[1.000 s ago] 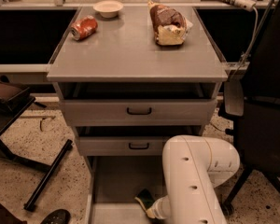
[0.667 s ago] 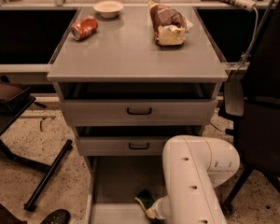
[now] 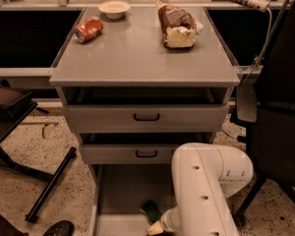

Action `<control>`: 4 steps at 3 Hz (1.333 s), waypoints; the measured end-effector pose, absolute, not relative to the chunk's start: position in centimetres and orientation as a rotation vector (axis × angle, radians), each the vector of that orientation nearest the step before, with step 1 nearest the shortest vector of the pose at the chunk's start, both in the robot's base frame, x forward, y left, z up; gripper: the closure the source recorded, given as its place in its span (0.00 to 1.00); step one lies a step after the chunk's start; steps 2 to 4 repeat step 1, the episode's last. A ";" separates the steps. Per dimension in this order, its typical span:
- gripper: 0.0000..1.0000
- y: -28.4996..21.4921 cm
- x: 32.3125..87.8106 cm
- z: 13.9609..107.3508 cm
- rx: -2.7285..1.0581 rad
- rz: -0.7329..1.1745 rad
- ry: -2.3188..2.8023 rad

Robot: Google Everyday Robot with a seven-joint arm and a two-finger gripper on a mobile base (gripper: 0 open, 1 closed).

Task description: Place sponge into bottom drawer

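The bottom drawer point(image 3: 119, 193) of the grey cabinet is pulled out, and its flat grey floor shows. The sponge point(image 3: 150, 210) appears as a small dark green shape low in the drawer, near its front middle. My gripper point(image 3: 156, 227) is at the end of the white arm point(image 3: 201, 191), which reaches down into the drawer from the right. The gripper sits right beside or on the sponge and is mostly hidden by the arm. I cannot tell whether the sponge rests on the drawer floor or hangs just above it.
On the cabinet top point(image 3: 137, 58) lie a red can point(image 3: 89, 29), a white bowl point(image 3: 114, 8) and a brown-and-cream bread-like bag point(image 3: 176, 24). The two upper drawers point(image 3: 146, 116) are slightly open. A black chair point(image 3: 278, 107) stands to the right. Black stand legs point(image 3: 51, 183) are on the left.
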State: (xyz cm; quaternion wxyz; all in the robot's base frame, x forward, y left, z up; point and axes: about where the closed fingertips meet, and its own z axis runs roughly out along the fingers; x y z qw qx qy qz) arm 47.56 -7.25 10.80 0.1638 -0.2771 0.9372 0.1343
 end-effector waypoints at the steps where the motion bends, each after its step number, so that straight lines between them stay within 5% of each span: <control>1: 0.00 -7.2 47.6 10.8 -0.790 0.383 2.672; 4: 0.00 -7.2 47.6 10.8 -0.790 0.383 2.672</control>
